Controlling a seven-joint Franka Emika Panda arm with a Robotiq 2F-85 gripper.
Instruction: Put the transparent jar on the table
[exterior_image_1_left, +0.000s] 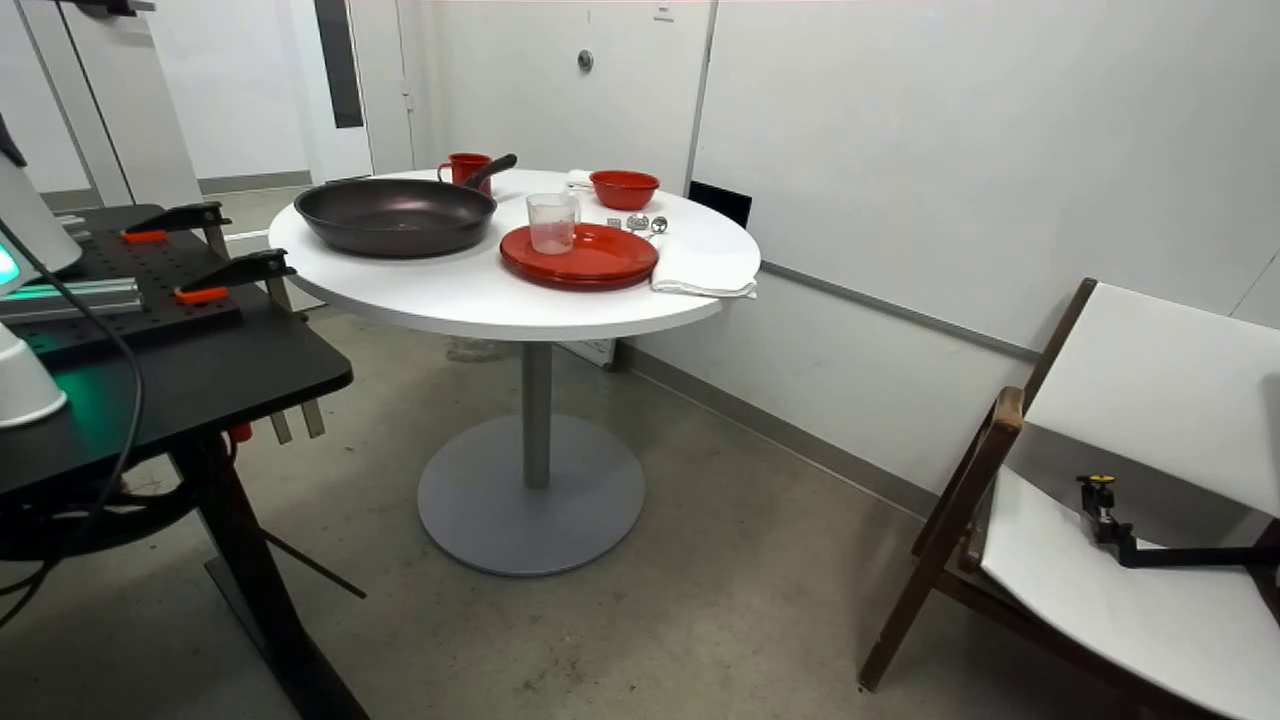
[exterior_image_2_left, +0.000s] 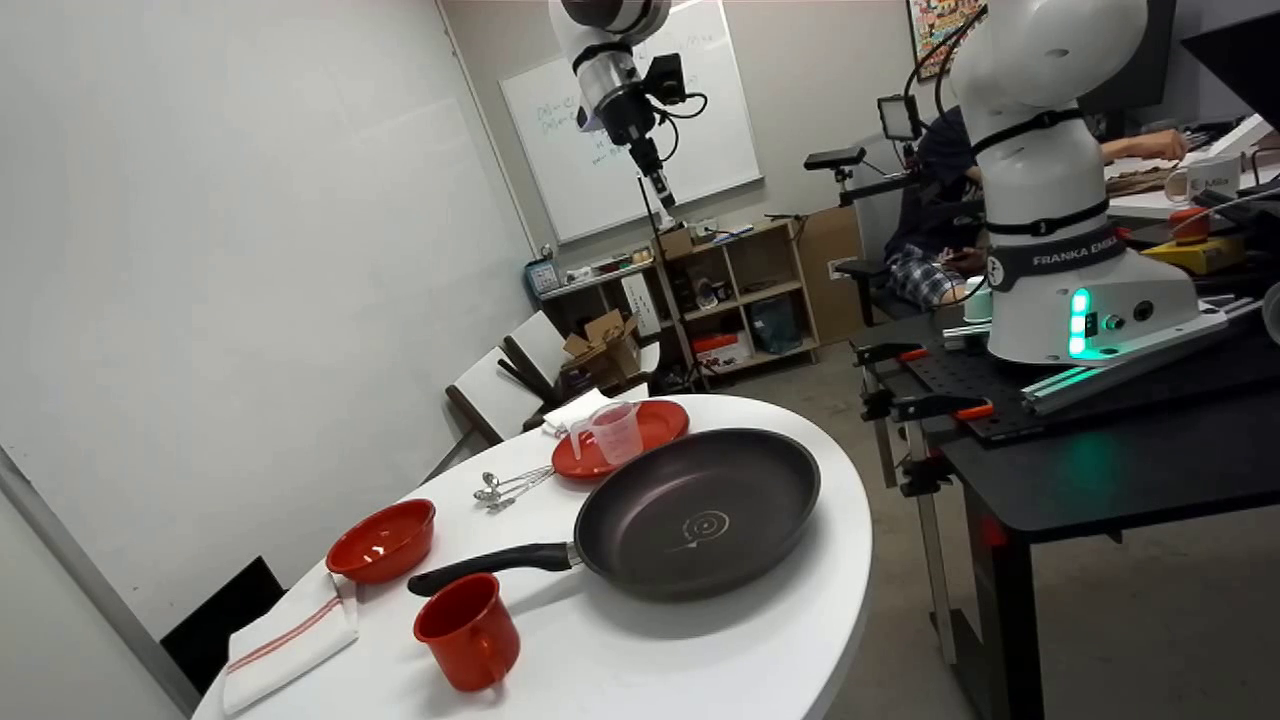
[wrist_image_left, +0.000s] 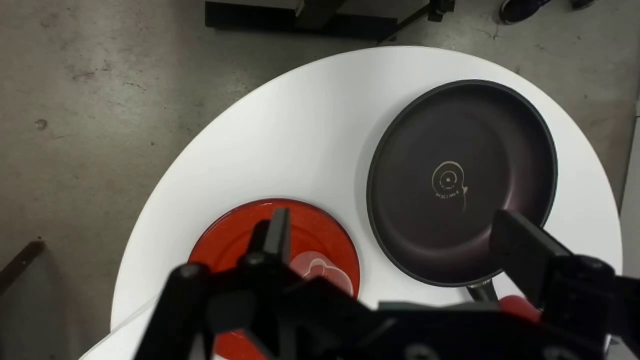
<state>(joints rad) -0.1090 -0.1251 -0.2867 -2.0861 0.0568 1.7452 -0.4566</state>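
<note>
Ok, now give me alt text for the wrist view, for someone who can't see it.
A transparent jar, partly hidden by the open, empty gripper in the foreground, sits on a red plate on a round white table. To the right lies a dark frying pan, also partly hidden.

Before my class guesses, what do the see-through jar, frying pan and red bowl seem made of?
See-through jar: likely plastic, possibly glass, slightly cloudy; the red plate shows through.
Frying pan: probably metal with a dark nonstick coating, from its satin sheen.
Red bowl: glossy, given the bright highlights inside; enamel, plastic or ceramic, I can't tell.
</note>
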